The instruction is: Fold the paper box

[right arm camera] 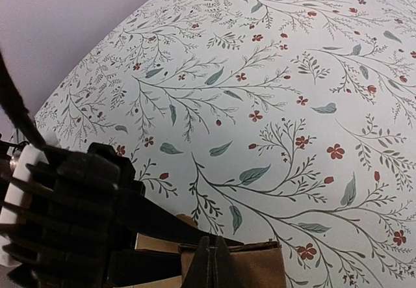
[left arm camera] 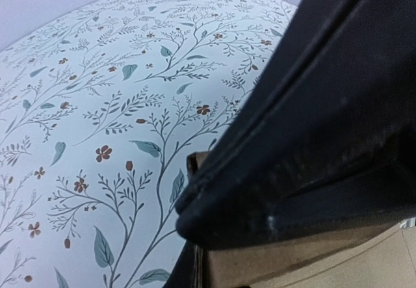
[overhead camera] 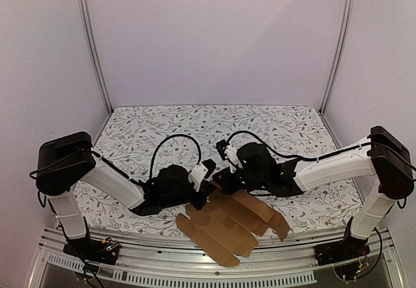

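My left tool (overhead camera: 205,171) pinches the paper box (overhead camera: 227,229) at its far edge, right tool (overhead camera: 226,170) pressed together alongside; it lies mostly flat, folding barely begun.

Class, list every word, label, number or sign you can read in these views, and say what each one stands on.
None: no view shows any readable text.
The paper box is plain brown cardboard with no print on the faces that show.
The tablecloth bears only a pattern of leaves and flowers.
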`<state>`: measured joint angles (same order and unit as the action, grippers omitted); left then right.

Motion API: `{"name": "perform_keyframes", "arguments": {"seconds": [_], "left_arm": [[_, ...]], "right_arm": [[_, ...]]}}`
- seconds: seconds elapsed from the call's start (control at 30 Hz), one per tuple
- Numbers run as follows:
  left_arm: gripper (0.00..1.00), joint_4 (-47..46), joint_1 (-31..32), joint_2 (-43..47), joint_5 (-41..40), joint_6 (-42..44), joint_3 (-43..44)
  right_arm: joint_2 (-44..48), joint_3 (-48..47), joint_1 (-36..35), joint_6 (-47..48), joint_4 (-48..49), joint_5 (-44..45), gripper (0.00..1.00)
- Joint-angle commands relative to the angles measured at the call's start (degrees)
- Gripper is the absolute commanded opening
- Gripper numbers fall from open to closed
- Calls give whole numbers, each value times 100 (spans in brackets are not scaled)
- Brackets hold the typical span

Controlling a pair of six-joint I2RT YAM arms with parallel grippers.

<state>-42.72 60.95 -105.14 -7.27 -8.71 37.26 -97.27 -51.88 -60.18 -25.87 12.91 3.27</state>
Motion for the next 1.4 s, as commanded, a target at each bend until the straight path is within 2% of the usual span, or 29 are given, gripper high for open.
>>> {"name": "perform_keyframes", "arguments": {"seconds": [0.0,0.2,0.57,0.77,1.23,1.37], "left_arm": [[9,-311,-57,-138,-61,-176,-163],[16,-549,-57,-281,-37,-362,-230],[21,-851,-47,-556,-57,-514,-156],[22,-1285,-40,-774,-345,-684,-165],[22,-2163,-39,-1228,-577,-1080,-43],[11,-2186,-39,-1273,-674,-1104,11]], "right_arm": [[-280,255,24,-162,-105,-104,0],[-364,272,-49,-180,-113,-47,0],[-377,240,-112,-241,-113,-45,0],[-350,222,-132,-267,-113,-63,0],[-335,257,-184,-322,-87,-12,0],[-335,264,-193,-331,-70,-19,0]]}}
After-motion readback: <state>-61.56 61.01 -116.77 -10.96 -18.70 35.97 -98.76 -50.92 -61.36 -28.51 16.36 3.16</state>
